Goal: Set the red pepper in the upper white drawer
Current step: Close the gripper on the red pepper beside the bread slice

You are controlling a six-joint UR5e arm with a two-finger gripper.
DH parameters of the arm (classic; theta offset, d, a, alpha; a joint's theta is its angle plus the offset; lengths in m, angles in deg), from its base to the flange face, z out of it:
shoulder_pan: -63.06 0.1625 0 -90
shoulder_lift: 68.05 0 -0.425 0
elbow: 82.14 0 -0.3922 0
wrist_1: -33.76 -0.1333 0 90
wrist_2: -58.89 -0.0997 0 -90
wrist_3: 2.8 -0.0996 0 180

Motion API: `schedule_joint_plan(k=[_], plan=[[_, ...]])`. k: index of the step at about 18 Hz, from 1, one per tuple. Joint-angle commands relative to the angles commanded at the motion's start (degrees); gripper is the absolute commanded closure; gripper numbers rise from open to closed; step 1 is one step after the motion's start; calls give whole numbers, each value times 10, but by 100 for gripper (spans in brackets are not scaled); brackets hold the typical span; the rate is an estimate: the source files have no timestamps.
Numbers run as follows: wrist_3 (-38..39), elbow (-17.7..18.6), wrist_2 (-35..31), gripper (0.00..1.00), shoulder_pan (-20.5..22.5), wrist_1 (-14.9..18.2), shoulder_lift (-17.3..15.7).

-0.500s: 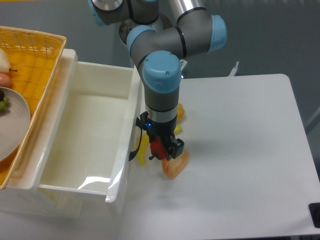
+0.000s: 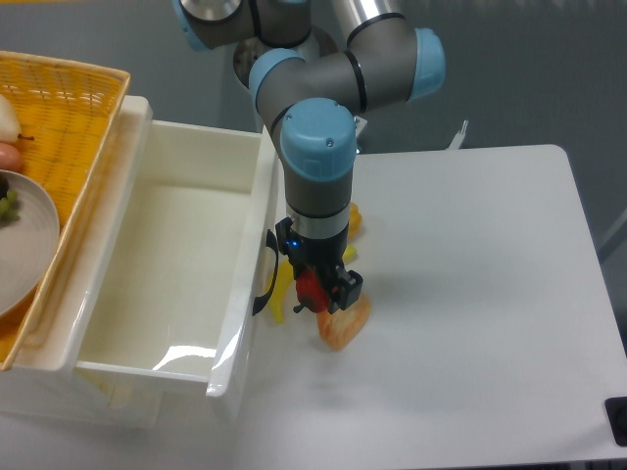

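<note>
Wicker comes first at the far left: a yellow woven basket (image 2: 69, 108) with a coarse lattice weave, tilted against the drawer's left rim, holding a pale round plate (image 2: 24, 245) with a few small green grapes (image 2: 8, 204) and the edge of a pear-like fruit (image 2: 8, 122) above it. Beside it sits the upper white drawer (image 2: 108, 294), a deep rectangular box of glossy white plastic with smooth walls and a bright reflection along its near front corner; its dark curved handle (image 2: 263, 284) bows out from the right-hand face. Just right of that handle a yellow banana (image 2: 281, 294) shows, waxy and curved (mostly hidden by the arm). The arm (image 2: 318, 186) comes down here, matte grey cylinders capped with light-blue plastic joints, ending in the black gripper (image 2: 321, 292). The jaws are clenched on the red pepper (image 2: 310, 290), a small shiny red lump seen between the dark fingers, outside the drawer and just off its handle side, above the tabletop. Directly beneath it lies an orange-tan bread piece (image 2: 343, 326), rounded and soft-looking; whether it is touching the gripper or clear of it, I cannot tell. Another orange sliver (image 2: 356, 220) peeks out behind the wrist. The tabletop (image 2: 470, 313) is flat, matte white with rounded corners.
</note>
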Motion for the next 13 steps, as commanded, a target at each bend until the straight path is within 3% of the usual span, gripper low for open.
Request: schedule_joint_plan(k=[13], plan=[[23,-7,4,45,2,1,-4]])
